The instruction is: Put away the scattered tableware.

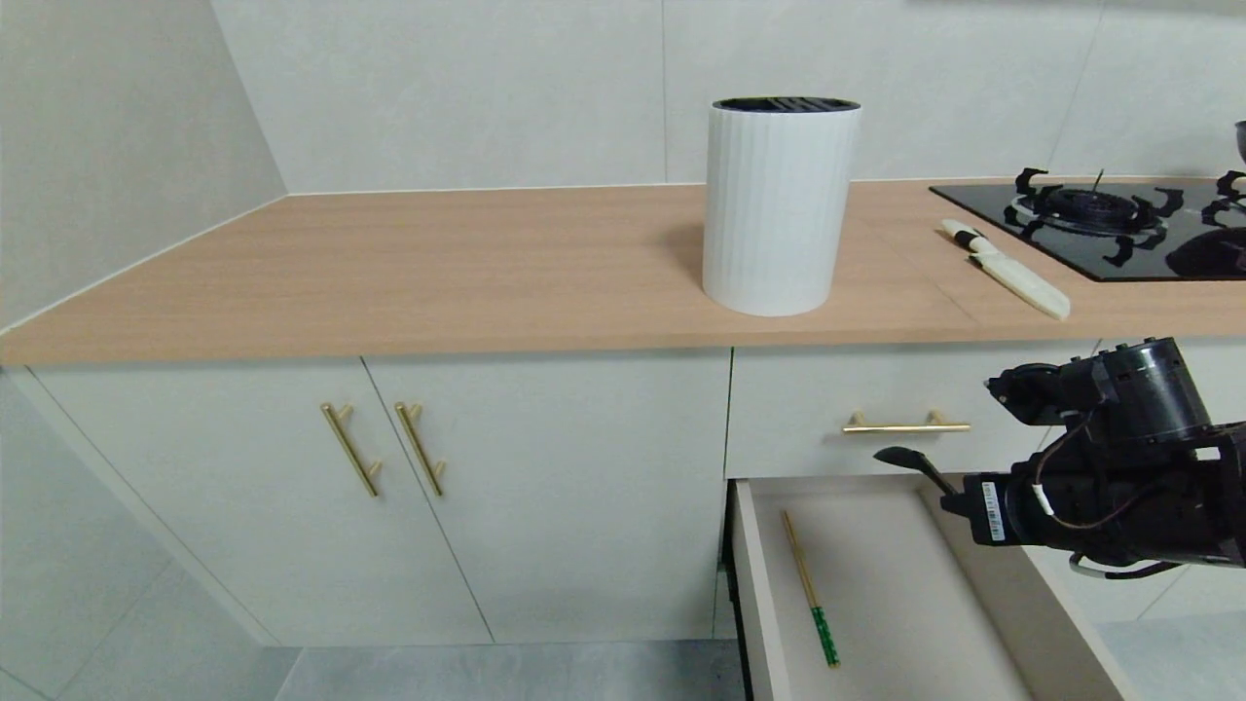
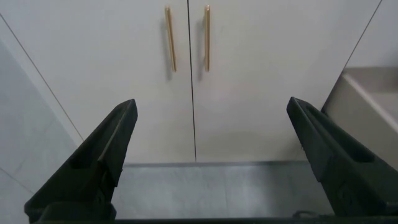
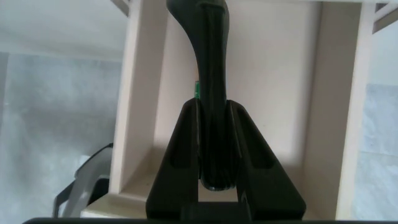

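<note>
Right gripper point(image 3: 213, 115) clamps a black spoon point(image 3: 208, 37) above the open drawer point(image 1: 896, 584).

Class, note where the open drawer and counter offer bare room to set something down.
Drawer: bare floor between the chopsticks by its left wall and the right wall. Counter: wide bare stretch left of the knife block. Crowded: between block and hob, around the knife.

White ribbed holder point(image 1: 779, 209) w/ blk top, blk spoon point(image 1: 900, 456), tan chopsticks point(image 1: 808, 589) w/ green ends, cream knife point(image 1: 1003, 268)
</note>
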### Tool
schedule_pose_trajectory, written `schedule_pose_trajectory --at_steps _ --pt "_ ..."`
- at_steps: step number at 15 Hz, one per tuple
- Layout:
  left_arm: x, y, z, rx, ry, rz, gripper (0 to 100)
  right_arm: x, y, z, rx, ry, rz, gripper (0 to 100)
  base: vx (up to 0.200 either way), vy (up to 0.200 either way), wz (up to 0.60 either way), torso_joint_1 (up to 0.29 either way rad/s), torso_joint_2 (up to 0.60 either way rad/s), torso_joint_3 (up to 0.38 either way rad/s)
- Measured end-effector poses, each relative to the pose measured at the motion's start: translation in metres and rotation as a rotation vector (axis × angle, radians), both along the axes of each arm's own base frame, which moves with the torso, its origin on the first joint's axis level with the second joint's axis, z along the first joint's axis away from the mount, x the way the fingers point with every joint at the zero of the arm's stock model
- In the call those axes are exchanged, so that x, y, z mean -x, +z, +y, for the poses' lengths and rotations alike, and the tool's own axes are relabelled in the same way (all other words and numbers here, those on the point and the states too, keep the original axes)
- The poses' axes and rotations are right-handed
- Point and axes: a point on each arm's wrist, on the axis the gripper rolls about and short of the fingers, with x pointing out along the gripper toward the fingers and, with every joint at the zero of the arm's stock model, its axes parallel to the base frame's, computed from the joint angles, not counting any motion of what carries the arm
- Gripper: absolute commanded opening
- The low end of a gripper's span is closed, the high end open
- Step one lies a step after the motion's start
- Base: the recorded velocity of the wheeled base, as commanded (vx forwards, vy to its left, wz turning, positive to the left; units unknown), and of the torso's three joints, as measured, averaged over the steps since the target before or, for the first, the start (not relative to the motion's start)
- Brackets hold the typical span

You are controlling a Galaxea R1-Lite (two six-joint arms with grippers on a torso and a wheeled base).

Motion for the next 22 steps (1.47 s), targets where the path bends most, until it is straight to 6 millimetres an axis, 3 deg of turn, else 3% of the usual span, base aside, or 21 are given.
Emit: schedule_pose_trajectory --at_steps 8,17,22 --pt "0.0 0.0 0.0 0.0 0.0 -0.002 100 -0.003 -0.002 -0.001 0.007 -0.015 -0.004 0 0.0 0.0 0.0 -0.123 0.41 0.284" --pt "0.0 0.0 0.0 0.0 0.0 -0.001 100 -0.01 -0.009 0.001 0.01 -0.017 -0.004 0 0.0 0.0 0.0 -0.005 0.02 0.011" --pt "0.0 0.0 0.0 0.0 0.0 -0.001 100 -0.039 -0.042 0.009 0.057 -0.076 -0.02 0 0.0 0.0 0.0 0.0 0.0 0.0"
